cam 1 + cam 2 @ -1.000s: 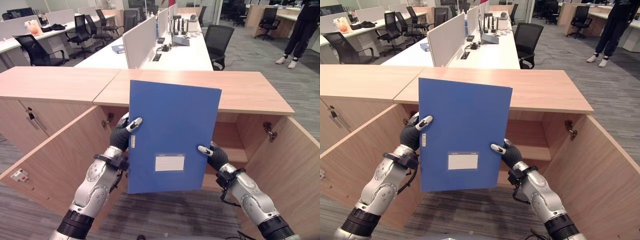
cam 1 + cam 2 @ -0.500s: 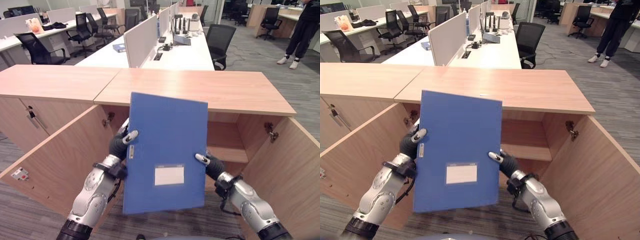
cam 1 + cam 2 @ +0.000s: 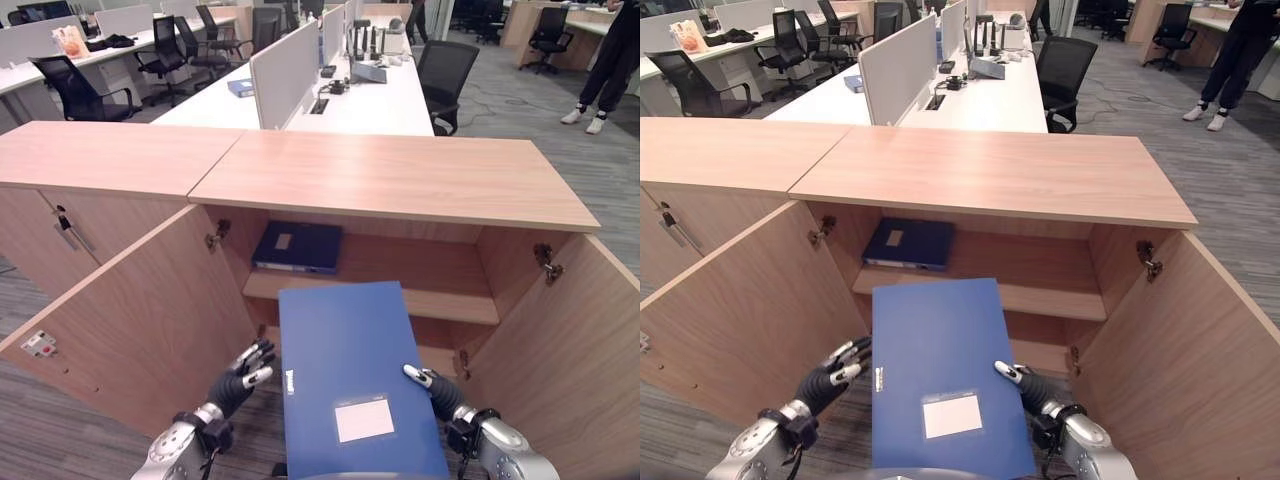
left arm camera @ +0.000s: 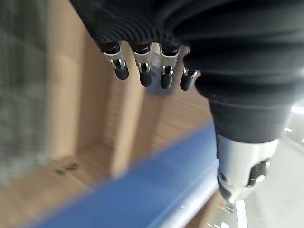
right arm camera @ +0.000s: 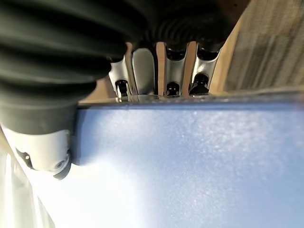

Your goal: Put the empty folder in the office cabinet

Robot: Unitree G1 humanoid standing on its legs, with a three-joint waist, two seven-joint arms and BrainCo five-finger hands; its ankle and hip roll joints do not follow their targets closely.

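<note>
1. Holding the blue folder (image 3: 352,385) nearest us, our right hand (image 3: 434,391) clamps its right edge, thumb on the cover and fingers (image 5: 172,76) curled underneath; the folder lies nearly flat, far end aimed into the open cabinet (image 3: 400,180).
2. Beside the folder's left edge, our left hand (image 3: 238,376) has its fingers (image 4: 142,71) spread and straight, holding nothing; we cannot tell whether they touch the spine.
3. We judge the folder light and stiff, with a smooth cover that may slip; carried by one edge it could sag or twist, so a grip on both long edges seems safest.
4. Farther in, a dark folder (image 3: 297,246) lies on the left of the upper shelf (image 3: 420,285); space remains to its right.
5. Compared with a second ago, the folder has dropped from upright to flat and lower, and our left hand has let go of it.
</note>
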